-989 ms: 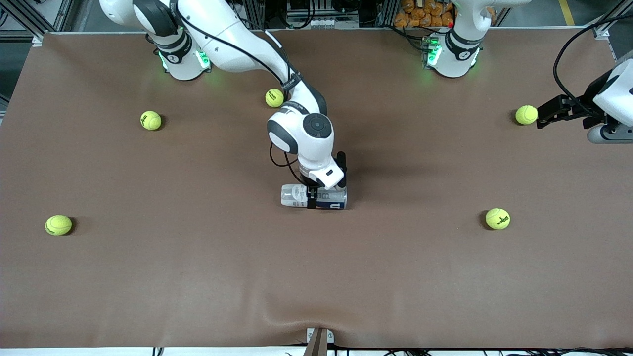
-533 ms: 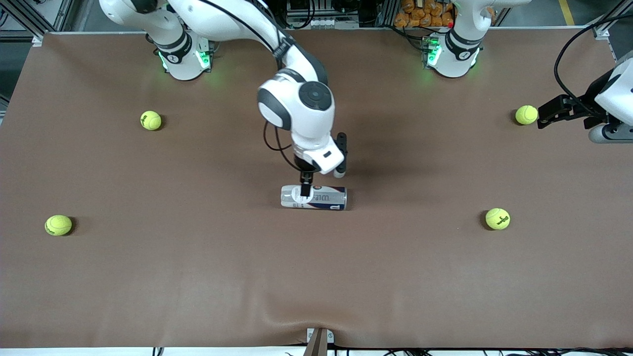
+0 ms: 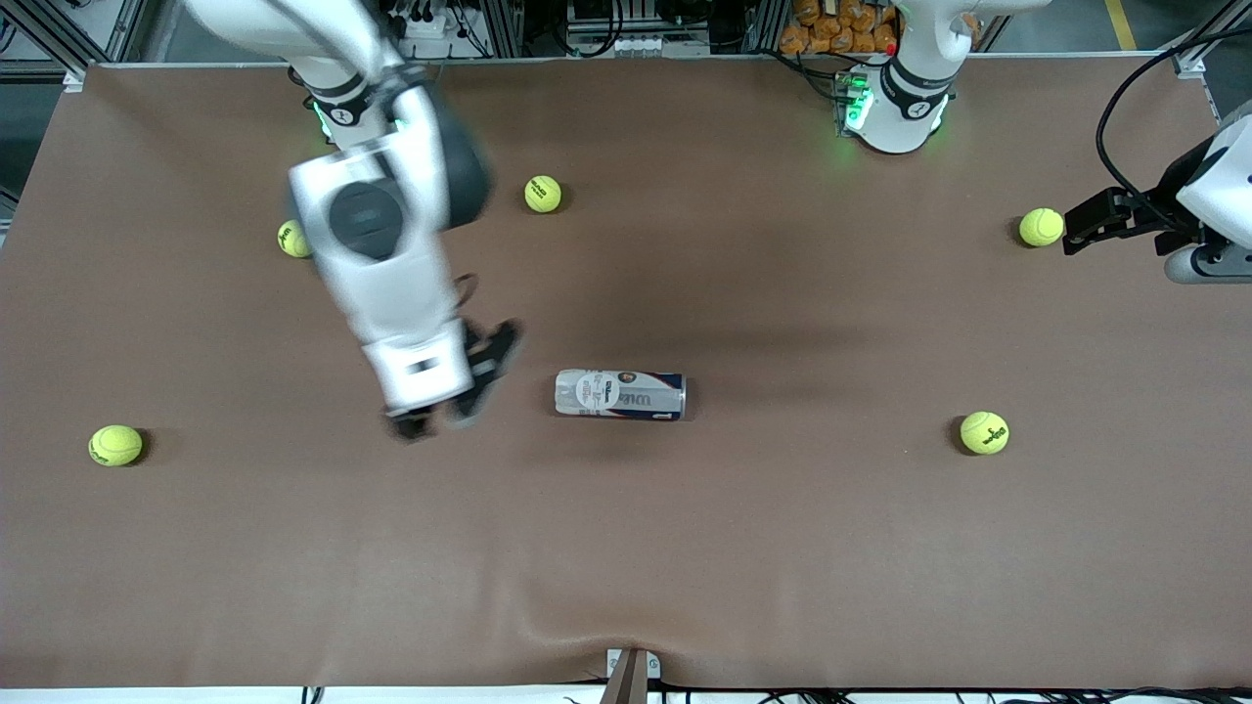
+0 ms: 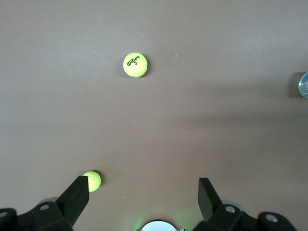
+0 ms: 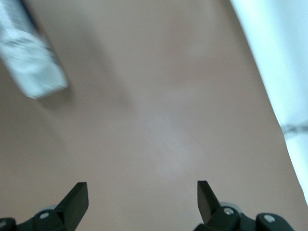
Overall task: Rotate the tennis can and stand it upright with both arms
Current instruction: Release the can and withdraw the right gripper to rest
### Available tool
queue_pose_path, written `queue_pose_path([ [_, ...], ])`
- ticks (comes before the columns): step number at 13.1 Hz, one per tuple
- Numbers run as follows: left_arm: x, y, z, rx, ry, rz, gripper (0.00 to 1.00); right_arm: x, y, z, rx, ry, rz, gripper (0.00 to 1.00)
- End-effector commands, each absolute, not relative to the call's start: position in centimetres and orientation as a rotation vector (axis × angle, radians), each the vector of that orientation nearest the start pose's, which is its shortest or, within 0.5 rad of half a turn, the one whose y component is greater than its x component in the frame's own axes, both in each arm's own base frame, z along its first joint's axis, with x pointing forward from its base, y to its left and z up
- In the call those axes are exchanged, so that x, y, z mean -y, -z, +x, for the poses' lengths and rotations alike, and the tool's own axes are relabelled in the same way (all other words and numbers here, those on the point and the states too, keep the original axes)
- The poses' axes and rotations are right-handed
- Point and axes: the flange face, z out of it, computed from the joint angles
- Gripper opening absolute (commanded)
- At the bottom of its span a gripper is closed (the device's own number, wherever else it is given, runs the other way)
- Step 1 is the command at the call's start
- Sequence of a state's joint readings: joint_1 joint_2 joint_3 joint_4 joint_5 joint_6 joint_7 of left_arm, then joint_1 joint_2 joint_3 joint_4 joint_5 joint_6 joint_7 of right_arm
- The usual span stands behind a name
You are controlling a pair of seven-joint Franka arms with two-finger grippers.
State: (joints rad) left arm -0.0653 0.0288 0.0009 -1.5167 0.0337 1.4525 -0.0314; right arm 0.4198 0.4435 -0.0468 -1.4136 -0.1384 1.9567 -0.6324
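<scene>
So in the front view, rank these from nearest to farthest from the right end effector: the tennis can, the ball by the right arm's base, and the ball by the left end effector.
From the right end effector, open over bare table:
1. Tennis can, lying on its side mid-table.
2. Ball toward the right arm's base, farther from the camera.
3. Ball at the left arm's end, beside the waiting open left end effector.

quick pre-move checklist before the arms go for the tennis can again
1. Tennis can lying on its side, free of both grippers: ok.
2. Can upright: not ok.
3. Right gripper open, over bare table toward the right arm's end from the can: ok.
4. Left gripper open, beside a tennis ball at the left arm's end; arm waits: ok.
5. Table around the can free of balls: ok.
</scene>
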Motion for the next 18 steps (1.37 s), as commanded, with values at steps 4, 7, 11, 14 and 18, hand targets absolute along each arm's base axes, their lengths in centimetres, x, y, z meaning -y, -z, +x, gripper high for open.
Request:
queue_pose_path([
  [4, 3.2, -62.7, 55.4, -0.066, -0.137, -3.094, 1.0, -2.4, -47.4, 68.4, 1.072, 0.121, -3.044, 1.0],
  [7, 3.1, -62.6, 55.4, -0.066, -0.14, -3.091, 1.0, 2.4, -49.0, 66.7, 0.761, 0.073, -3.067, 1.0],
  [11, 3.1, -62.6, 55.4, -0.062, -0.14, -3.094, 1.0, 0.4, -51.1, 62.2, 0.386, 0.069, -3.125, 1.0],
  [14, 3.1, -62.6, 55.4, -0.061, -0.14, -3.094, 1.0, 0.1, -53.9, 58.5, 0.234, 0.087, -3.136, 1.0],
  [18, 3.1, -62.9, 55.3, -0.072, -0.132, -3.089, 1.0, 1.6, -58.8, 54.6, 0.188, 0.087, -3.136, 1.0],
])
